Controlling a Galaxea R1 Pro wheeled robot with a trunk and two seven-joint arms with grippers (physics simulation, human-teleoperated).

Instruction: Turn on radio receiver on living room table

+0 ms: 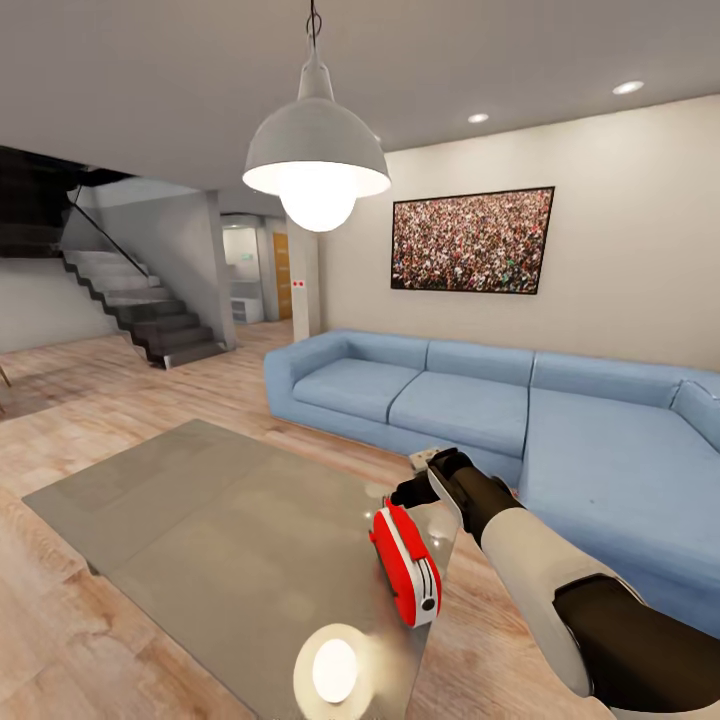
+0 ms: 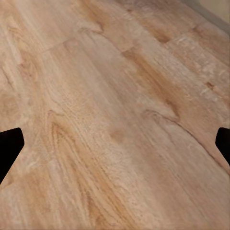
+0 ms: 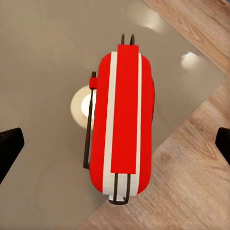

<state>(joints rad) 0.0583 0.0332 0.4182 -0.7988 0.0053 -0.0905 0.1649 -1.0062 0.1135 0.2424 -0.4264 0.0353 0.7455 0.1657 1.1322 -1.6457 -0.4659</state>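
The red radio receiver [image 1: 405,565] with white side panels stands on the right edge of the glossy grey-brown table [image 1: 230,520]. My right gripper [image 1: 402,494] hangs just over the radio's far end, open. In the right wrist view the radio [image 3: 124,120] is seen from above, with its wire handle and thin antenna, lying between the widely spread fingertips [image 3: 9,148] of my right gripper [image 3: 116,146]. I cannot tell whether anything touches it. My left gripper [image 2: 116,143] is open over bare wood floor.
A blue sectional sofa [image 1: 500,400] runs behind and to the right of the table. A white pendant lamp [image 1: 316,160] hangs above, mirrored in the glass. A framed crowd picture [image 1: 472,240] hangs on the beige wall. Stairs [image 1: 140,305] rise at far left.
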